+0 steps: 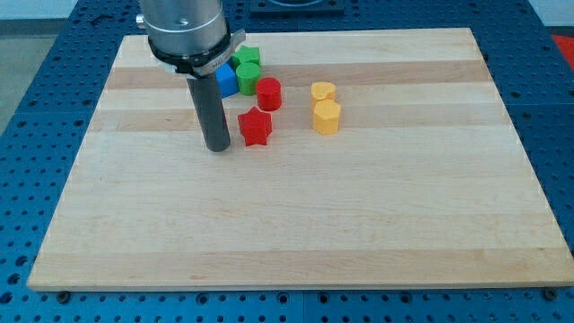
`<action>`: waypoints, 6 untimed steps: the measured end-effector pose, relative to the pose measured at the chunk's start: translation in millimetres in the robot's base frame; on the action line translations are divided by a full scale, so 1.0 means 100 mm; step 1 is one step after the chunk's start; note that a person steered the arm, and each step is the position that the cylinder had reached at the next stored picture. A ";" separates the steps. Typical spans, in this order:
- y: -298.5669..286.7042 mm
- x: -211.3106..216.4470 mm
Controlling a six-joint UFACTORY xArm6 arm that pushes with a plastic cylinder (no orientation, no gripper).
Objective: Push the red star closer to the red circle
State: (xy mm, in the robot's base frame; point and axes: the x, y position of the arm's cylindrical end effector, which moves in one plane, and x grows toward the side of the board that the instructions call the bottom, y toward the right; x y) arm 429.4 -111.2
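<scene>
The wooden board (296, 224) is the largest thing, lying on a blue perforated table (36, 54). Most of it is bare; the blocks are gathered near the view's top, left of the middle.

The red star (255, 127) lies just below the red circle (268, 93), near it but with a small gap between them. I judge the star to be a light, stiff piece, probably smooth underneath, so it should slide easily and may turn if it is pushed off its centre. Nothing can take hold of it; the push should go on its lower side, in line with the circle, I think.

There is no claw here, so nothing opens, closes or grips. My tip (217, 147) stands just at the left of the star, very close; I cannot tell if it touches.

Left of the circle are a green block (247, 78), a second green block (247, 57) and a blue block (226, 81). At the right are a yellow hexagon (326, 117) and a smaller yellow block (323, 91)
</scene>
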 end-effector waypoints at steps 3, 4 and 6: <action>0.34 -0.11; 0.35 -0.10; 0.42 -0.09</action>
